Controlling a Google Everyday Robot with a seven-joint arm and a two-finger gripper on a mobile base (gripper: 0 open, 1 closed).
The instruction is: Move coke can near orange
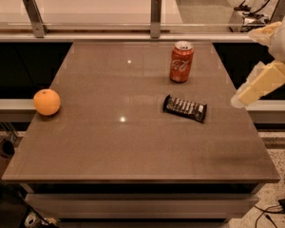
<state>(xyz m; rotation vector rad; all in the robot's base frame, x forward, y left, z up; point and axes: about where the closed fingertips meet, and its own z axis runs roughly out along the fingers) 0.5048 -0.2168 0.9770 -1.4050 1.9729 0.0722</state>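
Standing upright at the far right of the grey tabletop [133, 151]: small red aluminium coke can [181, 62], well apart from the round orange fruit [46, 102] at the left edge. Flat dark candy bar wrapper [185, 109] lies near the can. Pale two-finger hand [243, 66] hangs off the right edge, spread.

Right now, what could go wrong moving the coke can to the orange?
The end effector hangs at the brown table's right edge. Coming in low, it could tip the upright red aluminium coke can or drag the flat dark candy bar wrapper in front of it. The round orange fruit sits by the left edge; a bump might roll it off.
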